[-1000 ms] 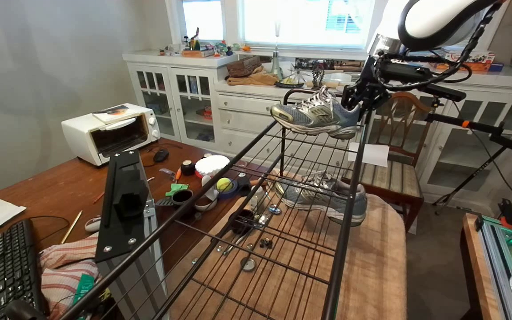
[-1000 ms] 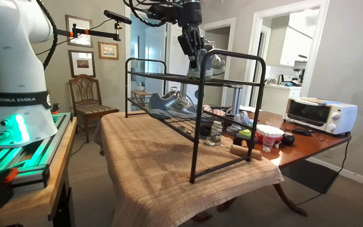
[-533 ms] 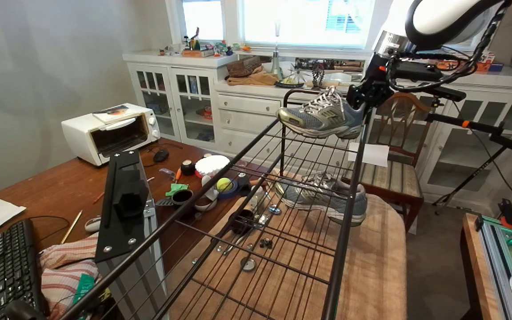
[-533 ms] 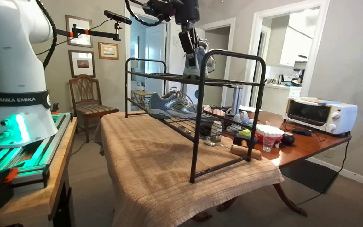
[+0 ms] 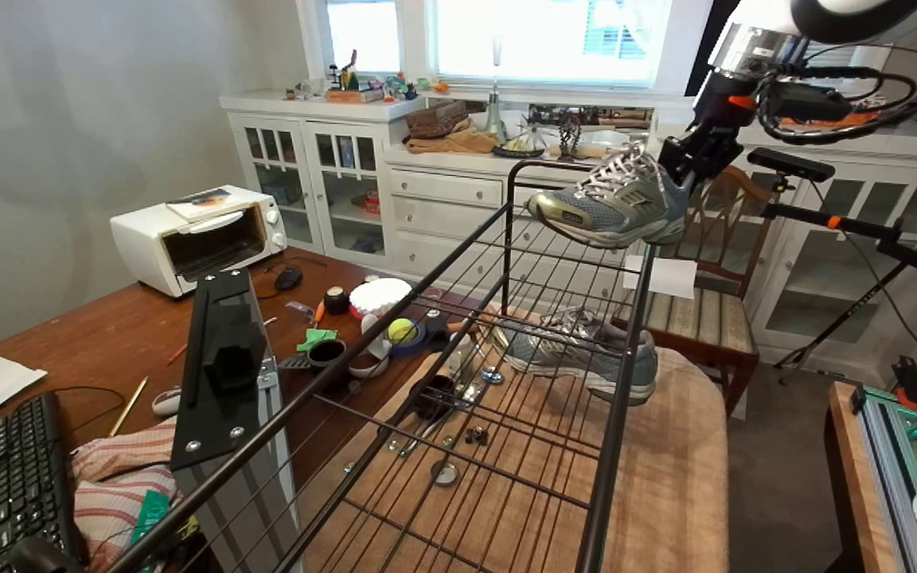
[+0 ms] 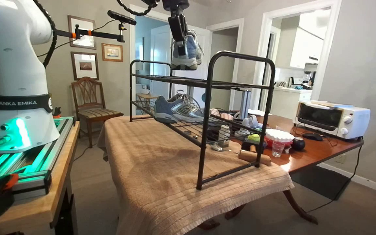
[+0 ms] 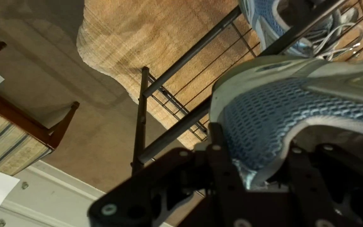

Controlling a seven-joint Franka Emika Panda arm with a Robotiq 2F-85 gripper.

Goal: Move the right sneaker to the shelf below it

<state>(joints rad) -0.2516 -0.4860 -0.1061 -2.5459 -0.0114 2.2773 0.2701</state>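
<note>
Right sneaker [image 5: 618, 208], heel clamped in tool [image 7: 254, 142], hanging above upper shelf [image 5: 616, 422]

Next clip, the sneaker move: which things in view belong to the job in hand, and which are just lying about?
Part of the job:
right sneaker, held up
gripper, closed on that sneaker
lower wire shelf, the likely destination

Just lying about:
second sneaker, on the lower wire shelf
toaster oven
keyboard
computer mouse
tennis ball
drinking glass

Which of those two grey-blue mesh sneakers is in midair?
The upper sneaker, heel pinched by the black two-fingered tool; its twin sits on the lower black wire shelf.
</note>
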